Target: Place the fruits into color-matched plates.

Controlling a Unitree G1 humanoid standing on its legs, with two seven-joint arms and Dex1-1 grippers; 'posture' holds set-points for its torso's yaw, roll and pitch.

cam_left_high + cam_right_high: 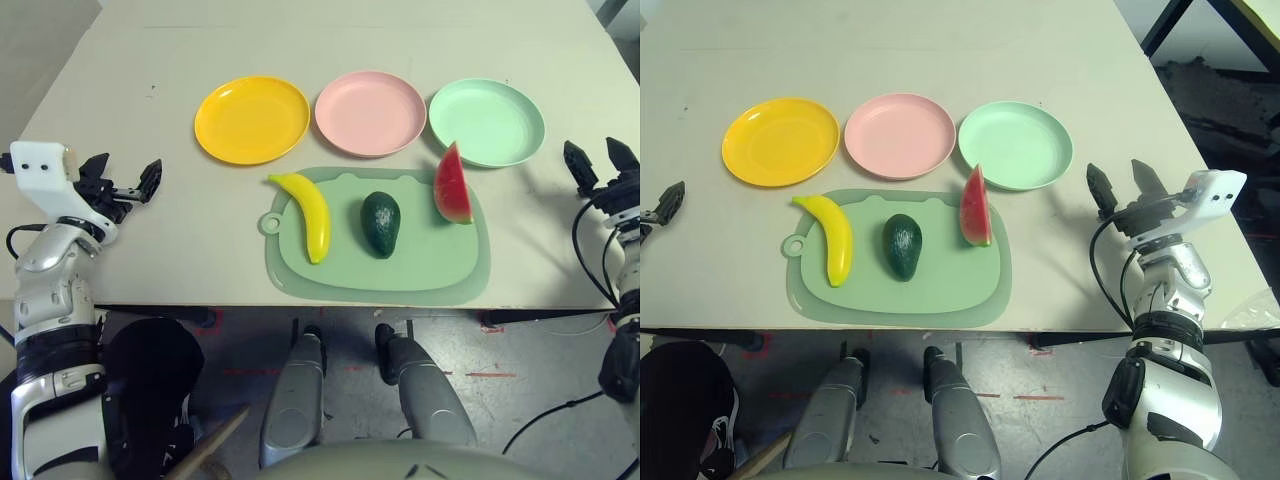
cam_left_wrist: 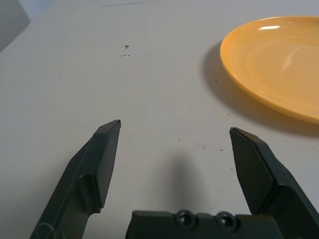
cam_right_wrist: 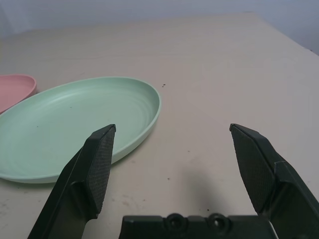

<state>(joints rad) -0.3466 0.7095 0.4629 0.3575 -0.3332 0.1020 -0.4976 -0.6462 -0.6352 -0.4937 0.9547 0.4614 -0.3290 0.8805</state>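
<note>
Three plates stand in a row across the table: yellow-orange plate [image 1: 251, 119], pink plate [image 1: 370, 112], mint green plate [image 1: 486, 121]. All three hold nothing. In front of them lie a curved yellow banana [image 1: 309, 214], a dark green avocado [image 1: 380, 223] and a red watermelon wedge [image 1: 452, 185] on a pale green cutting mat [image 1: 300, 272]. My left gripper [image 1: 124, 177] hovers open at the table's left, short of the yellow plate [image 2: 279, 64]. My right gripper [image 1: 1122, 186] is open at the right, beside the mint plate [image 3: 65, 124].
The table's front edge [image 1: 300, 303] runs just below the cutting mat. Beyond the right table edge stands a dark frame [image 1: 1180, 30]. Bare tabletop lies behind the plates and between each gripper and the mat.
</note>
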